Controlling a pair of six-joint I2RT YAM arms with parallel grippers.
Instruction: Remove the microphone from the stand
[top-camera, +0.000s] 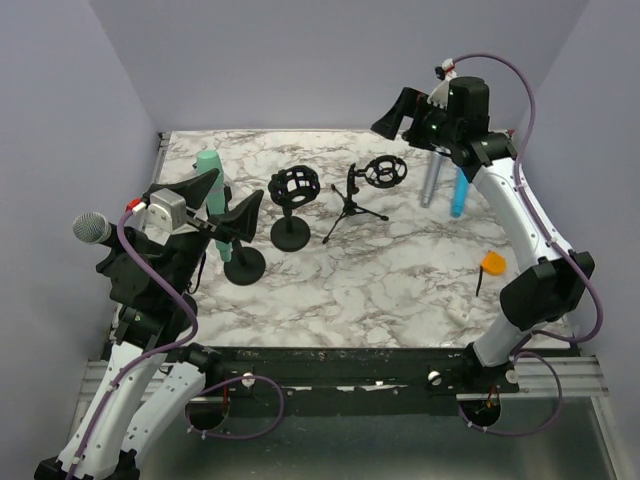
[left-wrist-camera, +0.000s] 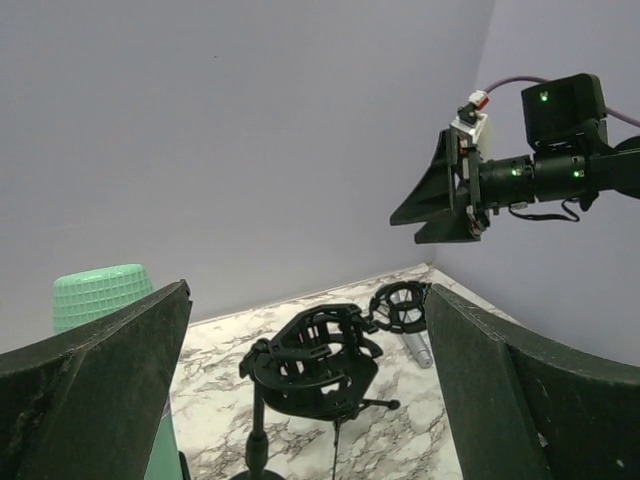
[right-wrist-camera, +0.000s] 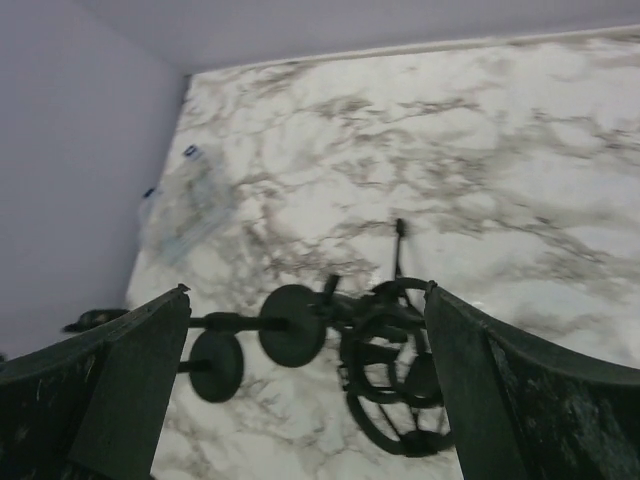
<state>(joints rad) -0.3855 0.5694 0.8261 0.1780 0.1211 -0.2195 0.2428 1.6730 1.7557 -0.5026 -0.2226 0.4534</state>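
One microphone (top-camera: 92, 228), in its stand (top-camera: 243, 266), lies beside the spread left gripper (top-camera: 226, 199).

Left wrist view: a finger (left-wrist-camera: 95, 395) covers the lower part of the mint-green microphone (left-wrist-camera: 100, 292), and the bottom edge cuts off the shock-mount stand (left-wrist-camera: 305, 365) ahead of the fingers. Right wrist view: blurred stands (right-wrist-camera: 290, 335) beneath the fingers. Overhead: the right arm (top-camera: 520, 215) hides the upper ends of the silver microphone (top-camera: 432, 180) and blue microphone (top-camera: 458, 195).

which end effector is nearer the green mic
Left. The left end effector sits right beside the green microphone; the right end effector is far off at the back right.
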